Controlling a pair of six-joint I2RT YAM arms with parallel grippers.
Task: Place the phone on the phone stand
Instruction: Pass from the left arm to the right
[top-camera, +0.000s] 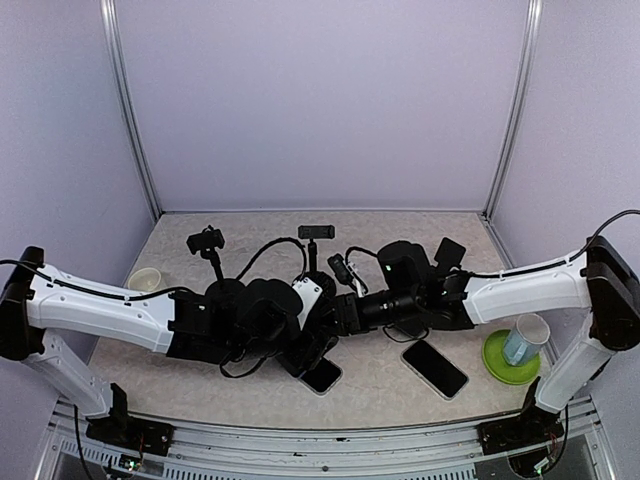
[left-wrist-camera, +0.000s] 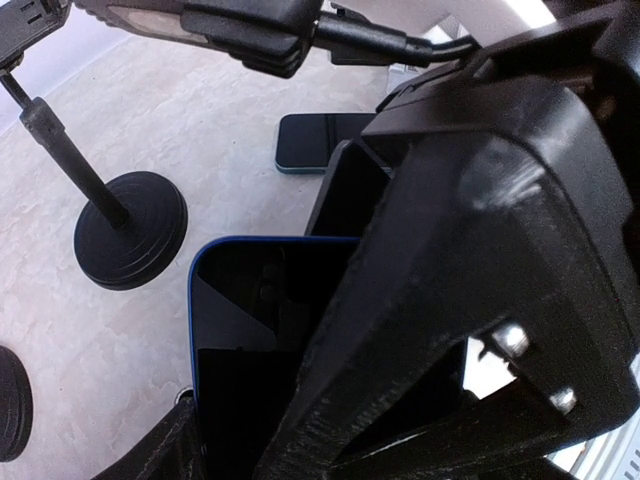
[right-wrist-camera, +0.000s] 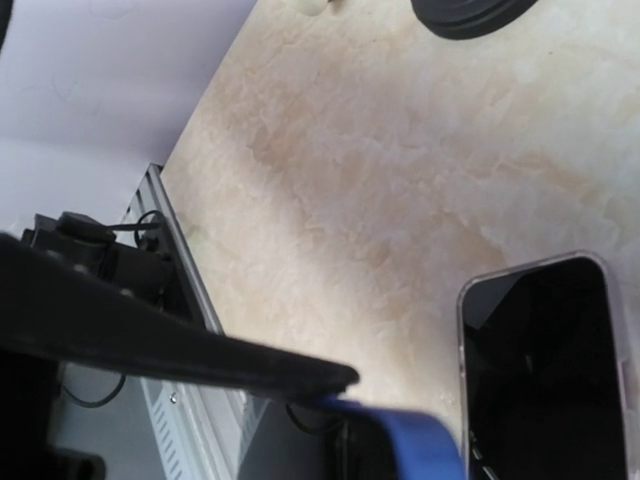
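Note:
A blue-edged phone (top-camera: 323, 377) (left-wrist-camera: 240, 350) (right-wrist-camera: 425, 445) hangs just over the table's middle front. My left gripper (top-camera: 312, 358) is shut across its width, and one of its fingers (left-wrist-camera: 162, 448) presses the phone's left edge. My right gripper (top-camera: 340, 316) reaches in from the right; its black body (left-wrist-camera: 480, 250) covers much of the screen. One right finger (right-wrist-camera: 200, 345) lies on the blue edge, the other is hidden. Two black phone stands (top-camera: 207, 243) (top-camera: 316, 232) rise behind the arms; a round stand base (left-wrist-camera: 130, 232) sits to the left of the held phone.
A second phone in a clear case (top-camera: 435, 368) (right-wrist-camera: 550, 370) (left-wrist-camera: 315, 140) lies flat right of the grippers. A cup (top-camera: 525, 338) stands on a green plate (top-camera: 497, 365) at the right. A cream bowl (top-camera: 145, 280) sits far left. The table's front rail (right-wrist-camera: 175, 300) runs close below.

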